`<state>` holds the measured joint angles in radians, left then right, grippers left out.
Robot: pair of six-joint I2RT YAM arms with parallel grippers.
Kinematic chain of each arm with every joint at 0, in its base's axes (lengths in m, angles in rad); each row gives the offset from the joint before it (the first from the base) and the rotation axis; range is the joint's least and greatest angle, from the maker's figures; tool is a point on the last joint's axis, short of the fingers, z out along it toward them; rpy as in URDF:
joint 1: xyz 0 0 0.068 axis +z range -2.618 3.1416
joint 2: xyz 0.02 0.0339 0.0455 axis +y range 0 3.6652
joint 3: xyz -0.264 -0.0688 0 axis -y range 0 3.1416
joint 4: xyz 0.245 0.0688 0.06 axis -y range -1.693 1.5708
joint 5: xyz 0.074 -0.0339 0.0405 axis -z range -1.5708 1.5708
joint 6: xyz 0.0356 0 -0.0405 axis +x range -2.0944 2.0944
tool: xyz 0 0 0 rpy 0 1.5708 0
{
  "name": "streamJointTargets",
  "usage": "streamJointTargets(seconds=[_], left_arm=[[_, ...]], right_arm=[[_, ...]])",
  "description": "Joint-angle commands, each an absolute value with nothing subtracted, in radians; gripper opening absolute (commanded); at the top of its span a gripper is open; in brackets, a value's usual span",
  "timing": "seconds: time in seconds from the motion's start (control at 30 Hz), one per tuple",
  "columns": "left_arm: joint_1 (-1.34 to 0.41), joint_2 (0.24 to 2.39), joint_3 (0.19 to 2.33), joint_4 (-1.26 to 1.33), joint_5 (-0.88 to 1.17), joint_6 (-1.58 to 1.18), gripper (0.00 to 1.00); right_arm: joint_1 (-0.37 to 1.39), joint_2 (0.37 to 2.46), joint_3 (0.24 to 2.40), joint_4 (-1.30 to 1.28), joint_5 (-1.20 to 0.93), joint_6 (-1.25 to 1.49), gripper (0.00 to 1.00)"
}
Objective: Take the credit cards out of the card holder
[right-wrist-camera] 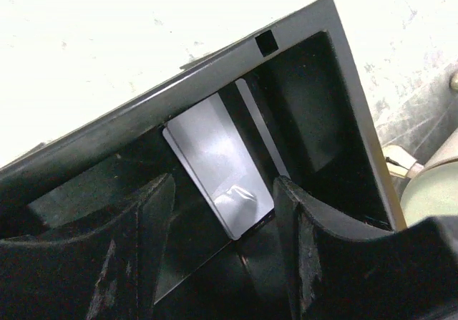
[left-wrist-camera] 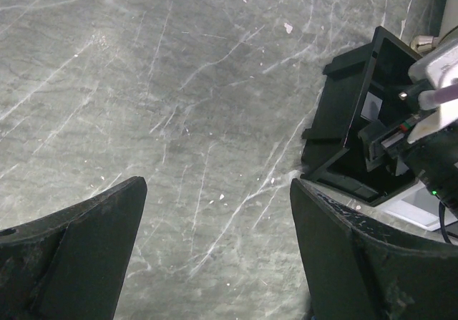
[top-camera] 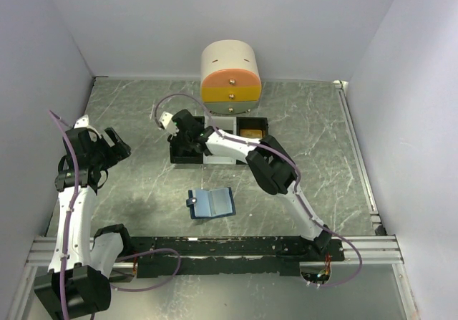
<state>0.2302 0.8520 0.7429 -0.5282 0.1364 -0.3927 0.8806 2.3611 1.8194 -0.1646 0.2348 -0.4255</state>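
We are holding our right claw [right-wrist-camera: 223,191], jaws apart astride a grey card [right-wrist-camera: 207,148] leaning inside the tray [top-camera: 187,159], as the unfolded holder [top-camera: 212,203] is lying at its 6 o'clock, long axis 9-to-3, nearer it than the left claw [left-wrist-camera: 218,187], jaws spread wide.

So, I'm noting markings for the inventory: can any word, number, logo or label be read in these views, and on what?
No text can be read anywhere.
Credit card in the black tray: plain grey face, no print visible.
Card holder: open, blue inside, too small to show any writing.
Drawer unit: no label seen.
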Motion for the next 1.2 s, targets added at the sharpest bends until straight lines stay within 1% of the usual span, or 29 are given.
streamJointTargets(seconds=[0.0,0.1,0.27,0.5,0.63,0.73,0.9,1.03,1.07,1.13,1.17], left_arm=[[0.23,0.852,0.736,-0.508,0.168,-0.385,0.93],[0.227,0.846,0.734,-0.505,0.17,-0.385,0.93],[0.209,0.837,0.731,-0.502,0.169,-0.383,0.94],[0.186,0.834,0.73,-0.5,0.166,-0.379,0.94],[0.183,0.835,0.73,-0.492,0.195,-0.371,0.94],[0.178,0.817,0.722,-0.473,0.244,-0.362,0.96],[0.165,0.802,0.701,-0.418,0.315,-0.329,0.98],[0.16,0.874,0.704,-0.359,0.493,-0.386,0.99],[0.147,0.88,0.689,-0.347,0.532,-0.4,0.98],[0.097,0.866,0.67,-0.353,0.535,-0.421,0.98],[0.049,0.847,0.661,-0.365,0.485,-0.436,0.98]], right_arm=[[0.874,2.237,1.801,-0.149,0.12,-0.351,0.59],[0.874,2.165,1.753,-0.092,0.073,-0.325,0.59],[0.873,2.041,1.657,-0.032,0.096,-0.27,0.6],[0.87,1.76,1.323,0.136,0.209,-0.126,0.62],[0.87,1.637,1.207,0.097,0.283,-0.004,0.62],[0.87,1.544,1.106,0.08,0.309,0.102,0.63],[0.869,1.377,0.911,0.097,0.241,0.357,0.64],[0.869,1.319,0.809,0.089,0.163,0.515,0.67],[0.869,1.314,0.795,0.08,0.132,0.538,0.67],[0.868,1.304,0.774,0.05,0.099,0.585,0.67],[0.869,1.294,0.755,0.039,0.092,0.61,0.66]])
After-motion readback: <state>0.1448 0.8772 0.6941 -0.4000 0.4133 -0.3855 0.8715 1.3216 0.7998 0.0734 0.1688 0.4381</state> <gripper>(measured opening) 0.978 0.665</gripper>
